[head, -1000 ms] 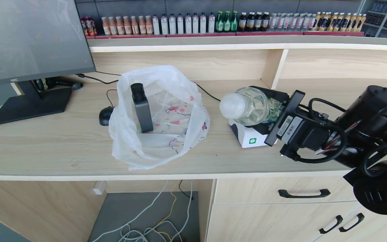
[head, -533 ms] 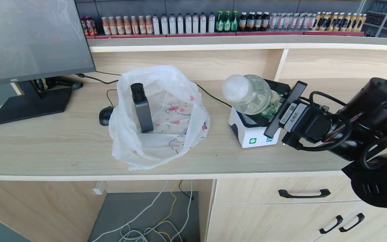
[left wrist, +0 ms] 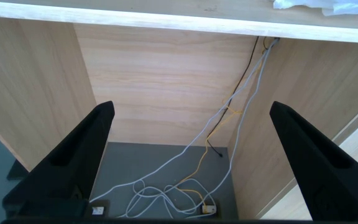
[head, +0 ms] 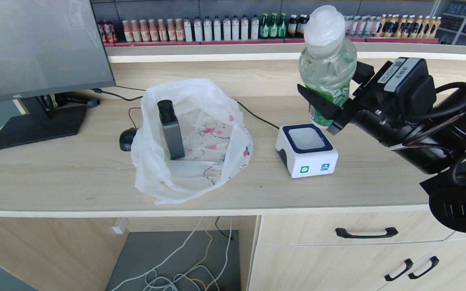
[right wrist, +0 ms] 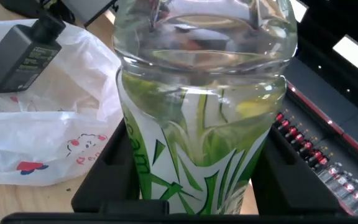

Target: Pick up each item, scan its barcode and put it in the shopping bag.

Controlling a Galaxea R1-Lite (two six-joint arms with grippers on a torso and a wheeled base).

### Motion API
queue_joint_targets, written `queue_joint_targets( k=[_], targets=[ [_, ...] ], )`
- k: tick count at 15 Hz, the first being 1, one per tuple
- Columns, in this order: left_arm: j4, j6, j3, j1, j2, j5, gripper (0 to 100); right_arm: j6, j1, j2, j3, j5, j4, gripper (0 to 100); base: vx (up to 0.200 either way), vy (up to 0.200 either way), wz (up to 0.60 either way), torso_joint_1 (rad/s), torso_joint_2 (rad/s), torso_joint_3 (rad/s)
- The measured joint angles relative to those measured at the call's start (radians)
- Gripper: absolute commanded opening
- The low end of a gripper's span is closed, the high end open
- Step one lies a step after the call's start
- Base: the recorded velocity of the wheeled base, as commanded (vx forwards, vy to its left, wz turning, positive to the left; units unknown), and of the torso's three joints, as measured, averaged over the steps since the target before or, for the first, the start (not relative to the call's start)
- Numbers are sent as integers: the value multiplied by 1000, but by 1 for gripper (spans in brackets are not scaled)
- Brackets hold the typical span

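Evidently the right tool point(head: 332, 96) clamps the clear drink bottle point(head: 327, 60) upright near the barcode scanner point(head: 306, 150), seemingly poised for the shopping bag point(head: 152, 161); the left tool point(left wrist: 190, 115) gapes empty.

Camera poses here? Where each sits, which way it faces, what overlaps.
Head view: on the head, looking down at the counter; right gripper holds the water bottle near the scanner.
Left wrist view: slightly above counter level, in front of its edge, facing the cables underneath; left gripper open.
Right wrist view: behind its gripper, bottle close, shopping bag beyond.
Shared by head and right wrist: bottle, bag.
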Motion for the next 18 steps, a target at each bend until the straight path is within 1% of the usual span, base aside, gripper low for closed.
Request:
queue_joint_targets(
  k=[3, 5, 8, 11, 13, 17, 18],
  targets=[
    [0, 0, 0, 0, 0, 0, 100, 227, -47, 0, -4, -6, -75, 0, 0, 0, 0, 0, 0, 0],
    [0, 0, 0, 0, 0, 0, 100, 377, -69, -3, -7, -26, -96, 0, 0, 0, 0, 0, 0, 0],
    [0, 0, 0, 0, 0, 0, 100, 549, -82, -12, -23, -146, -129, 0, 0, 0, 0, 0, 0, 0],
    [0, 0, 0, 0, 0, 0, 100, 560, -67, -17, -7, -188, -160, 0, 0, 0, 0, 0, 0, 0],
    [0, 0, 0, 0, 0, 0, 100, 566, -39, -17, 14, -315, -162, 0, 0, 0, 0, 0, 0, 0],
    [0, -1, 0, 0, 0, 0, 100, 568, 72, -21, 60, -585, -163, 0, 0, 0, 0, 0, 0, 0],
    [0, 0, 0, 0, 0, 0, 100, 565, 105, -24, 69, -619, -163, 0, 0, 0, 0, 0, 0, 0]
  ],
)
